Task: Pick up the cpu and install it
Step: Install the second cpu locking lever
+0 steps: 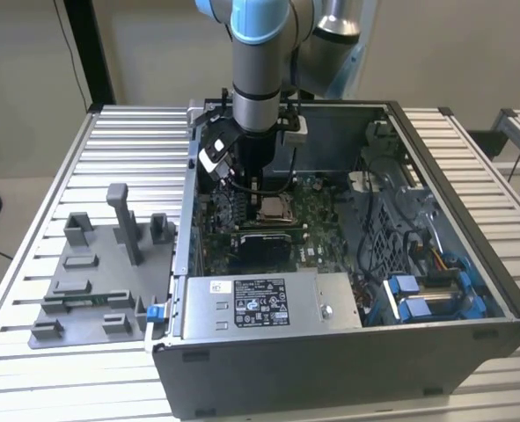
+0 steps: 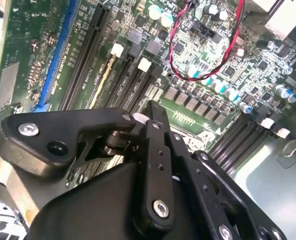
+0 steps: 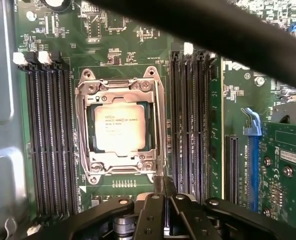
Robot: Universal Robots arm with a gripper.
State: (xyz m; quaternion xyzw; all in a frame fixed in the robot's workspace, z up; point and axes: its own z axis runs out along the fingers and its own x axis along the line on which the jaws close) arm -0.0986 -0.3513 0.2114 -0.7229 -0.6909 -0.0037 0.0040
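Already, we see the cpu point(image 3: 120, 127) lying flat inside the socket frame point(image 3: 118, 85), between the memory slots point(image 3: 47, 135). Our end effector point(image 3: 163, 192) hangs just beside the frame, fingers together, holding nothing; apparently placement is done.

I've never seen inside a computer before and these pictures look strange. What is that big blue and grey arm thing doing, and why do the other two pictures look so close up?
That is a robot arm reaching down into an open computer case on a ribbed metal table. One picture is taken from a camera standing off to the side. The other two come from cameras riding on the arm, so they look close up.

The black parts are its gripper, closed and holding nothing. In the first wrist view, the cpu, a small silver square, already sits in its metal-framed socket on the green board. A grey fixture tray lies beside the case.
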